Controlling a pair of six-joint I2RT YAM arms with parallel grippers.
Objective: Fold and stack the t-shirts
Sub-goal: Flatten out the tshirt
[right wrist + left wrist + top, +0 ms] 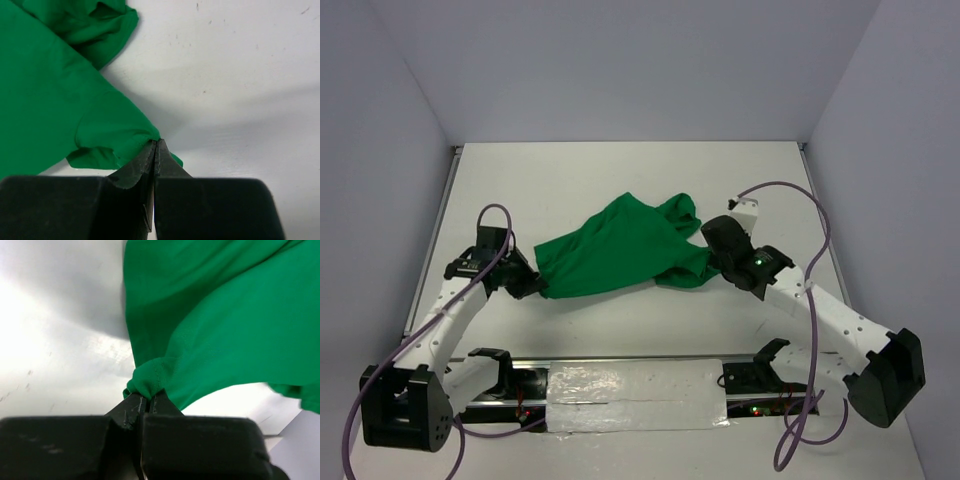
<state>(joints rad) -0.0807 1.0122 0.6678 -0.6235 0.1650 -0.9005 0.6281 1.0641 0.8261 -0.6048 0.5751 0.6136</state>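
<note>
Nearest me, the taped strip (635, 397) lies along the near edge of the table (620, 330). The left arm (440, 330) rises from its base just left of that strip and the right arm (820, 310) from its base just right of it. Both reach away from the strip and lean in toward each other. Beyond the strip's left end, the left gripper (533, 285) has its fingers pressed together on a bunched corner of the t-shirt (620, 250). In my left wrist view the green cloth gathers into a small knot right at the fingertips and fans out from there, with shadow on the table under it. Beyond the strip's right end and a little farther off, the right gripper (710, 255) is likewise clamped on the shirt. In my right wrist view its tips meet with a pinch of green hem between them, and cloth shows on either side of the tips. The shirt itself sits past the middle of the strip, near the centre of the table, strung between the two grippers as a crumpled band. Its left end is nearer the strip than its right. Farthest from the strip, the shirt's upper right part lies bunched in loose folds on the white surface. Bare table runs on behind it to the back wall (630, 70).
</note>
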